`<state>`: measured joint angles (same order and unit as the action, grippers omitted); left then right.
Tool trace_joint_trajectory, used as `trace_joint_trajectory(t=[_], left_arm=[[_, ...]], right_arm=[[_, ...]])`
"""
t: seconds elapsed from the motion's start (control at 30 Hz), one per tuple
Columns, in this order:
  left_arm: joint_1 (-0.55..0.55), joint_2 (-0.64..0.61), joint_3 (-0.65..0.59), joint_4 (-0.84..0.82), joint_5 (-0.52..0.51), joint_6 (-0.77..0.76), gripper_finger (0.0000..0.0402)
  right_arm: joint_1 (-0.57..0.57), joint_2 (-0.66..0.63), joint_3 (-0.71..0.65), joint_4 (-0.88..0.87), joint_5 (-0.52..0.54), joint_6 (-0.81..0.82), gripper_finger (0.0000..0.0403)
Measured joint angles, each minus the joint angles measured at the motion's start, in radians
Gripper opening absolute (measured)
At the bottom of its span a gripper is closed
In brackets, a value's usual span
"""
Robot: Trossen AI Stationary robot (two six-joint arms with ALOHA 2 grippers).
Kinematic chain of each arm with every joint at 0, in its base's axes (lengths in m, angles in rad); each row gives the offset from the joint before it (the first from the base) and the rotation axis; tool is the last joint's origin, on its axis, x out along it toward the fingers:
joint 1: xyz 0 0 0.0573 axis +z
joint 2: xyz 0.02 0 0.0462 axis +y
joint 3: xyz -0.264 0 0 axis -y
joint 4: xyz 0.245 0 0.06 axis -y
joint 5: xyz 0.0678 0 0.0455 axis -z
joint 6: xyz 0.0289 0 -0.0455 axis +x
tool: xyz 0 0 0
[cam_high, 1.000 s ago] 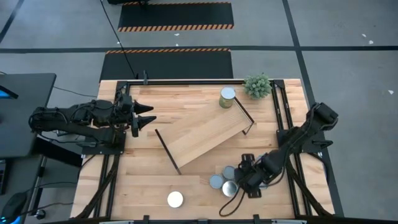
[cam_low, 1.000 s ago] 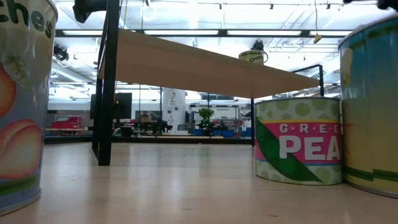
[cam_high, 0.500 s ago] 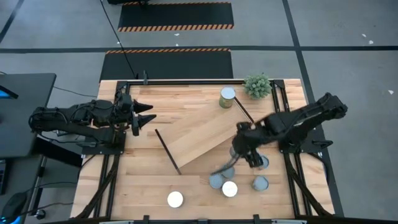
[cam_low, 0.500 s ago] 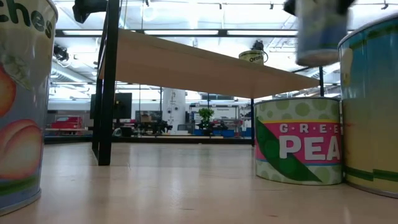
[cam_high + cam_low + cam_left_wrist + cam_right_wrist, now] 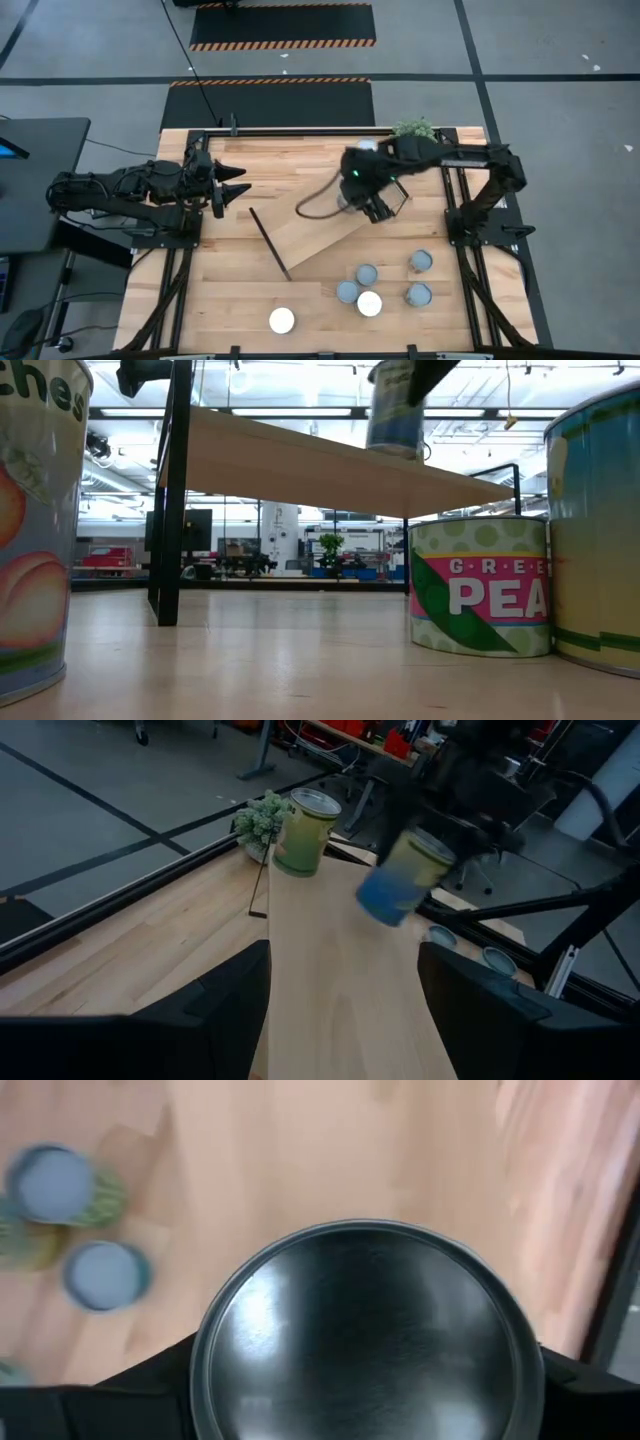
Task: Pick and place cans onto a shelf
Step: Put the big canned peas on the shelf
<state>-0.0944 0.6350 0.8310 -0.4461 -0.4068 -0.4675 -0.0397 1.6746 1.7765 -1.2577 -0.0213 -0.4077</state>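
My right gripper (image 5: 362, 195) hangs over the far right part of the shelf (image 5: 320, 228), shut on a blue and yellow can (image 5: 405, 875). The can's shiny round top (image 5: 365, 1330) fills the right wrist view. Another can (image 5: 305, 830), green and yellow, stands upright on the shelf's far end. Several cans (image 5: 366, 276) stand on the table at the near right, and a white-topped one (image 5: 282, 320) stands at the near edge. My left gripper (image 5: 238, 188) waits open at the table's left, pointing at the shelf. My right gripper pinches the can between its two fingers (image 5: 150, 1395), one on each side of the wall just under the top rim (image 5: 215, 1380). The fingers come from above, slanting down. The can hangs lifted clear above the shelf plank (image 5: 395, 405), slightly tilted.
A small green plant (image 5: 412, 128) stands at the far right corner beside the shelf's black rail (image 5: 268, 243). In the low view a pea can (image 5: 480, 585) and two other big cans (image 5: 30, 530) stand close in front. Bare wood lies at the table's near left.
My right gripper has risen from the group of cans at the near right with one can. It has swung toward the far edge and to the left until it is over the shelf, rolling its wrist on the way. The can is lifted clear of the table.
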Motion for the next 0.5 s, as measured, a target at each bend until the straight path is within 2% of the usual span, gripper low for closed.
trace_joint_trajectory(t=[0.2,0.5], left_arm=[[0.0,0.0,0.0,0.0,0.0,0.0,0.0259],[0.0,0.0,0.0,-0.001,0.0,0.0,0.0259]], right_arm=[[-0.103,0.082,0.086,-0.013,-0.031,-0.123,0.0307],[-0.202,0.131,0.104,0.005,-0.033,-0.253,0.0307]])
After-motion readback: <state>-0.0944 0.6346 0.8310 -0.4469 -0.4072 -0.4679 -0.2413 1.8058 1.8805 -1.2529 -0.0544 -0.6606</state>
